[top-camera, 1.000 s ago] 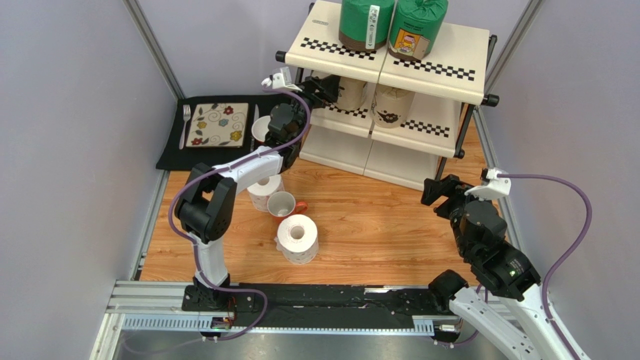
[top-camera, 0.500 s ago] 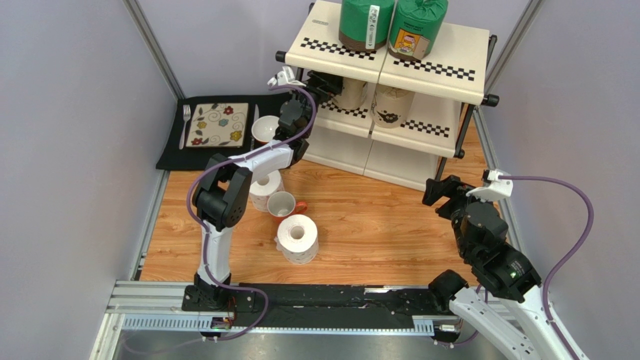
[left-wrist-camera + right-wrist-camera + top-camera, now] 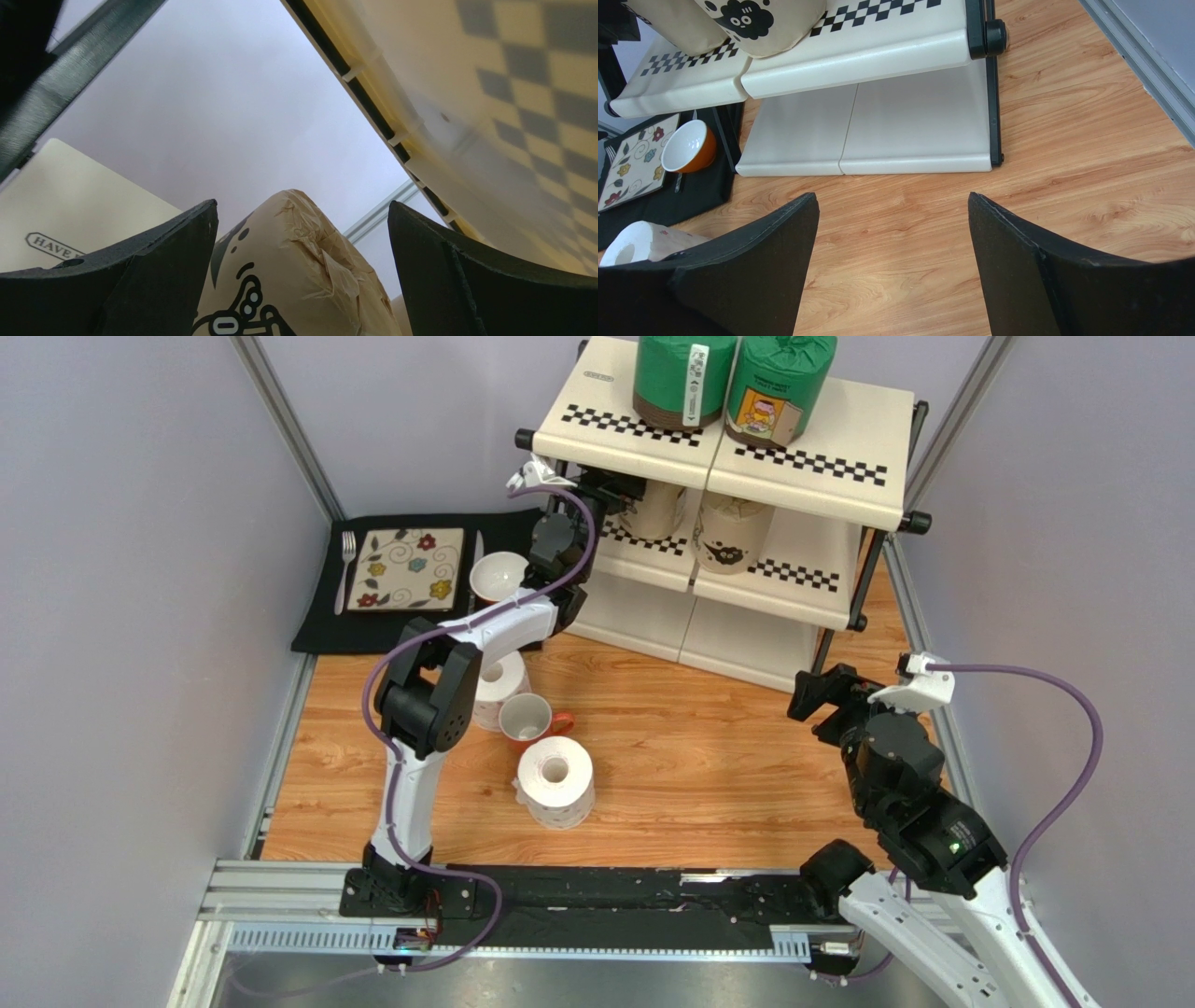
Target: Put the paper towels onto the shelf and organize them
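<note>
The shelf (image 3: 814, 448) stands at the back with two green paper towels (image 3: 685, 378) on its top tier and two tan ones (image 3: 734, 529) on the middle tier. My left gripper (image 3: 617, 487) reaches into the middle tier and is open. The left tan roll (image 3: 295, 266) sits between its jaws, with a gap on the right side. Two white rolls are on the table, one (image 3: 556, 781) in front and one (image 3: 494, 686) partly hidden by the left arm. Over the wood at the right, my right gripper (image 3: 821, 686) is open and holds nothing.
A white-and-orange mug (image 3: 530, 717) stands between the two white rolls. A small bowl (image 3: 497, 577) sits by the shelf's left foot. The black placemat (image 3: 326, 616) at back left holds a patterned plate (image 3: 407, 569) and a fork (image 3: 347, 567). Grey walls close in both sides.
My left arm has stretched further right and deeper into the middle tier, around the left tan roll. The right gripper's jaws have widened slightly; that arm has hardly moved.
</note>
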Controlling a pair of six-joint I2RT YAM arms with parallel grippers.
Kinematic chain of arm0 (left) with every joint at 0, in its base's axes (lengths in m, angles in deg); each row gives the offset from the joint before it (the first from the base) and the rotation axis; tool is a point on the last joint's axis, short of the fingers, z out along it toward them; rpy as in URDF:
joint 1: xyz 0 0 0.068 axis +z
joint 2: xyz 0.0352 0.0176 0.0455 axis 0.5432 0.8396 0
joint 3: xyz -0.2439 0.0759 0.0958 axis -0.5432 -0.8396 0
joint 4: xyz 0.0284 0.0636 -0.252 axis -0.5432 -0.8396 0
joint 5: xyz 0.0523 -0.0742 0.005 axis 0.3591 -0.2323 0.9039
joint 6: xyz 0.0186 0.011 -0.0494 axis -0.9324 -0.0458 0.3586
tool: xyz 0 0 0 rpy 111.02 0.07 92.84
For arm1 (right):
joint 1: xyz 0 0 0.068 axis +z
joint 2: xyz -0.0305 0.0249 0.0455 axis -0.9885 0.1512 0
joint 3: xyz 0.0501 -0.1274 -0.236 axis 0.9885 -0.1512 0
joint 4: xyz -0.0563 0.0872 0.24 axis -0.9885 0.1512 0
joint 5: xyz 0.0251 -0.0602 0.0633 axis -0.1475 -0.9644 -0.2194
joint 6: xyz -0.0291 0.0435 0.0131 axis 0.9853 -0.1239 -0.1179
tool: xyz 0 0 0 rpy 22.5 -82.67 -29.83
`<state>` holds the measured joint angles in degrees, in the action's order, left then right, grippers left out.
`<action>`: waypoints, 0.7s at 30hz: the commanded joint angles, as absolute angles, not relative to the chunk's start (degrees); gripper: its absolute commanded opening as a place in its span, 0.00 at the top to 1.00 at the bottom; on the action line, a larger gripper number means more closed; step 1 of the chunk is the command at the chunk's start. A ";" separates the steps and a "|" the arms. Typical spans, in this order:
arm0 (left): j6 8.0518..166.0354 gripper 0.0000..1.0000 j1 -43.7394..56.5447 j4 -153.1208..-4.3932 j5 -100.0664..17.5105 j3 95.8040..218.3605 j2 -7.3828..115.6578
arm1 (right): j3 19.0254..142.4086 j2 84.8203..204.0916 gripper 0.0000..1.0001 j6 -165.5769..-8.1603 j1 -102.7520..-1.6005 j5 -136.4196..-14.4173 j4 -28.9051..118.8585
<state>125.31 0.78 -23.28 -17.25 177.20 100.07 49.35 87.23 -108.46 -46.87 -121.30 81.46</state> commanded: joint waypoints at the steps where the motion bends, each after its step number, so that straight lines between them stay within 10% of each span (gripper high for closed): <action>1: 126.18 0.01 1.00 -25.04 -18.69 183.35 101.77 | 49.29 87.19 0.18 -107.56 -46.85 -122.79 79.36; 21: 132.40 0.09 1.08 -28.13 -26.42 182.04 101.08 | 49.12 86.84 0.17 -108.09 -46.85 -122.79 79.80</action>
